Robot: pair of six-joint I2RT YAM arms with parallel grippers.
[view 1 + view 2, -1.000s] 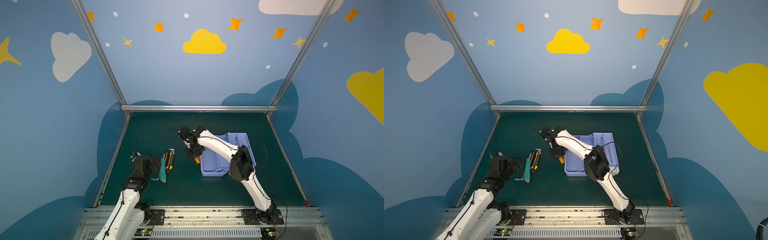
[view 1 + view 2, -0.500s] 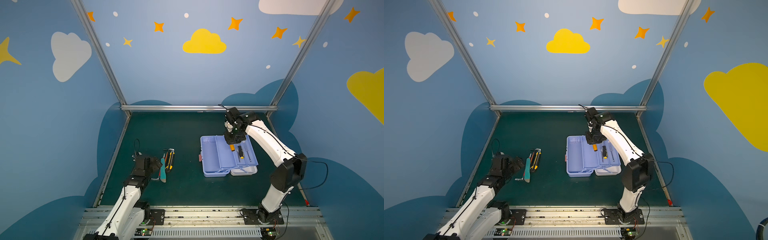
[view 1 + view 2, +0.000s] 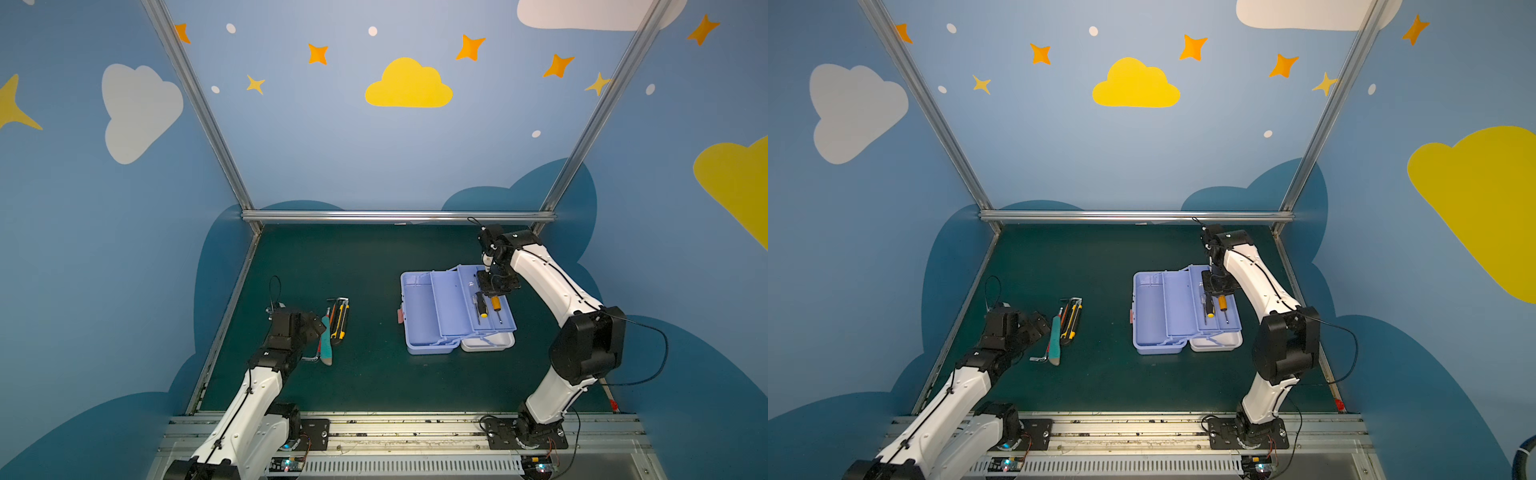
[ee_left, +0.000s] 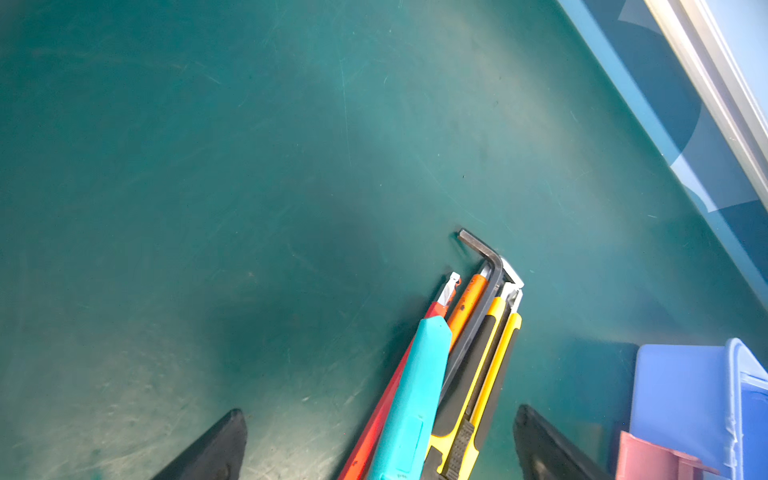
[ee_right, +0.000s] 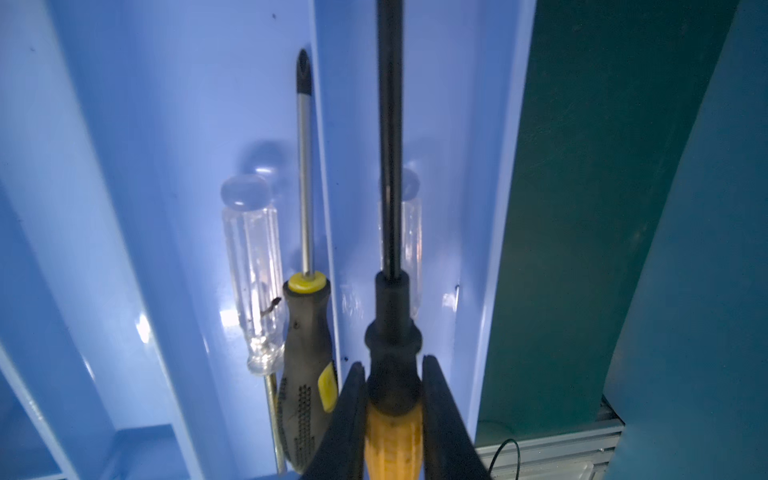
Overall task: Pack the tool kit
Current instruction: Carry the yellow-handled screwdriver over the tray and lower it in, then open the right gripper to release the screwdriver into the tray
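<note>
Right wrist view: the right gripper (image 5: 393,374) has its jaws clamped on the orange-handled screwdriver (image 5: 392,440), over a tray (image 5: 449,124) of the tool kit (image 3: 419,320), which lies with its lid up on the mat (image 3: 365,270), right of centre. The left gripper (image 4: 380,415) has its jaws wide apart over the loose tools (image 4: 478,353).

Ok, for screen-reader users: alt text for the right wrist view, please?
The right gripper is shut on an orange-handled screwdriver, its black shaft pointing along a lavender-blue tray. Across a divider lie a black-and-yellow screwdriver and a clear-handled screwdriver.
</note>
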